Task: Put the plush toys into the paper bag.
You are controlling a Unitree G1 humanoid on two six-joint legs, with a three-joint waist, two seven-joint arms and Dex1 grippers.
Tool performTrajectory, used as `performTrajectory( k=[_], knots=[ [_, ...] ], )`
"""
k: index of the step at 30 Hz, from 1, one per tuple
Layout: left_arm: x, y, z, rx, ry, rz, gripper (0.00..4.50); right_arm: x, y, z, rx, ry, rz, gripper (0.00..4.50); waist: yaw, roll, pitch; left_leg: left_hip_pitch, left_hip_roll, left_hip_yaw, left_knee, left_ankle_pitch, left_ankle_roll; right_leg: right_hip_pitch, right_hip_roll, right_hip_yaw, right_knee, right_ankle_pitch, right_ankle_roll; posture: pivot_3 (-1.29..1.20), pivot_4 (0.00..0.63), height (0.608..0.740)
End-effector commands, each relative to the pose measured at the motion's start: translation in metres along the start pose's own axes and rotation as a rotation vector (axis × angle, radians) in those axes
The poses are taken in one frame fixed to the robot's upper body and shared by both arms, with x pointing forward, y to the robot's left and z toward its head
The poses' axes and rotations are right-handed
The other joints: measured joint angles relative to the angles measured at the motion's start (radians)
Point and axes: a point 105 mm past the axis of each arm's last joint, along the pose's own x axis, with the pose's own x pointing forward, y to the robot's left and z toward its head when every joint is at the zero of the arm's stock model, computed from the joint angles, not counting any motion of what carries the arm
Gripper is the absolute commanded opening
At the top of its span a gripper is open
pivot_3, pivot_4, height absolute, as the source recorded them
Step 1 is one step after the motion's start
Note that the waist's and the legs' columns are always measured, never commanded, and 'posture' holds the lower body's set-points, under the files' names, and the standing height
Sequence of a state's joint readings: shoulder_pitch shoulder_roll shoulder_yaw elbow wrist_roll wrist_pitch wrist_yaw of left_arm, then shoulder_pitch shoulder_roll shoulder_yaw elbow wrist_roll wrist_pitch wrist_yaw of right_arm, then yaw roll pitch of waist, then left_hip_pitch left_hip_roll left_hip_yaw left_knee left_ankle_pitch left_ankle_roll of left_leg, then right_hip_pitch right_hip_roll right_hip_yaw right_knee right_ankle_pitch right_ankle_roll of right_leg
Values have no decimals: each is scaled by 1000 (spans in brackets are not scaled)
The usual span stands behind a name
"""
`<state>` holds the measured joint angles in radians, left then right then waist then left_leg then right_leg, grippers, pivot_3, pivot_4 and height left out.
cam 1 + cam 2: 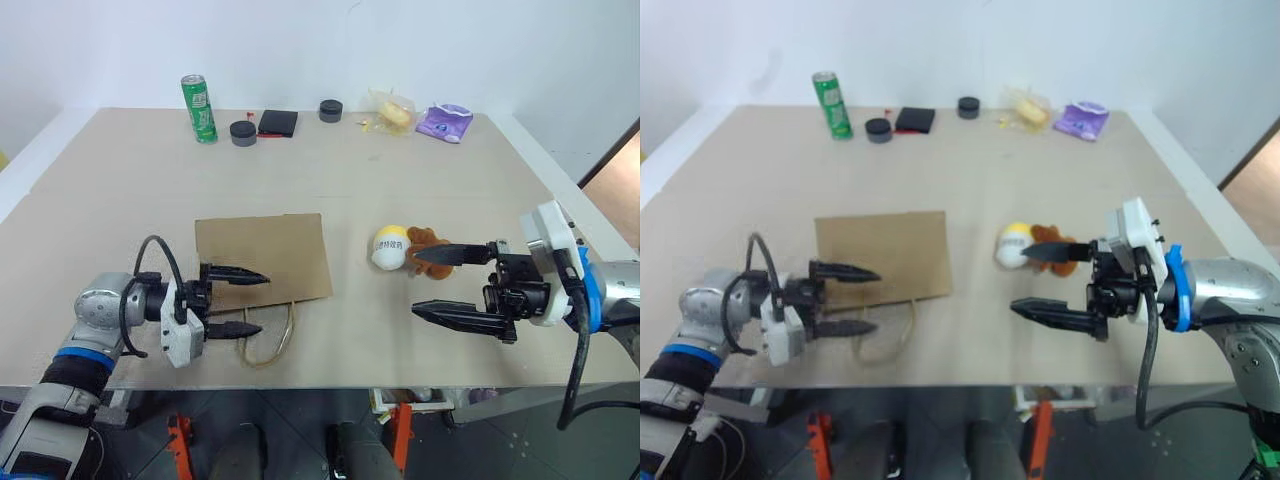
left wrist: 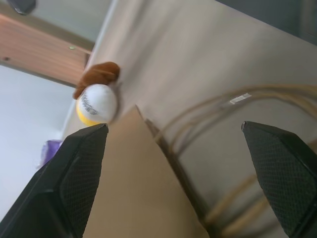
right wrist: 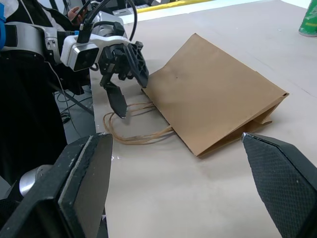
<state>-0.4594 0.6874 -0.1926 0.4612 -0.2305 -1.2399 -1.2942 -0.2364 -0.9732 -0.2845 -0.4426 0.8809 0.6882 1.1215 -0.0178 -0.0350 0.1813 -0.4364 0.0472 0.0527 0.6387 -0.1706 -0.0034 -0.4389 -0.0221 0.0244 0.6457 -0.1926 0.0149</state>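
The brown paper bag (image 1: 262, 255) lies flat on the table, its mouth and looped handles (image 1: 270, 340) toward the front edge. My left gripper (image 1: 262, 302) is open at the bag's front left corner, level with the table and pointing right, one finger over the bag's edge and the other beside the handles. The white egg-shaped plush toy (image 1: 389, 248) with a yellow top rests against the brown furry plush toy (image 1: 428, 240), right of the bag. Just right of the toys, my right gripper (image 1: 415, 282) is open and empty, pointing left, its upper finger in front of the brown toy.
Along the far side of the table stand a green can (image 1: 199, 108), two black round lids (image 1: 243, 132), a black wallet (image 1: 278, 123), a yellow item in clear wrap (image 1: 392, 112) and a purple pouch (image 1: 445, 122). The table's front edge is close under both grippers.
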Motion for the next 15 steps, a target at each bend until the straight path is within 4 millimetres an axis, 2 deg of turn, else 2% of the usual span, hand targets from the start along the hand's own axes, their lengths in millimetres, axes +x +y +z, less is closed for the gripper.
performTrajectory(
  k=[1,4,9,15],
  knots=[
    [-20,39,-1,50,28,161,4468,-4,4,13,-51,-20,-12,4500,0,0,0,0,0,0,0,0,0,0,0,0,0,0,0,0,150,740],
    [-31,39,-5,53,64,159,4468,-4,4,12,-45,-22,-14,4500,-2,0,0,0,0,0,0,0,0,0,0,0,0,0,0,0,150,740],
    [-40,25,-11,39,104,110,4468,-3,4,13,-44,-27,-15,4500,-1,0,0,0,0,0,0,0,0,0,0,0,0,0,0,0,150,740],
    [-38,10,-13,30,107,56,4468,-3,6,13,-44,-31,-15,4500,-1,0,0,0,0,0,0,0,0,0,0,0,0,0,0,0,150,740]
  ],
)
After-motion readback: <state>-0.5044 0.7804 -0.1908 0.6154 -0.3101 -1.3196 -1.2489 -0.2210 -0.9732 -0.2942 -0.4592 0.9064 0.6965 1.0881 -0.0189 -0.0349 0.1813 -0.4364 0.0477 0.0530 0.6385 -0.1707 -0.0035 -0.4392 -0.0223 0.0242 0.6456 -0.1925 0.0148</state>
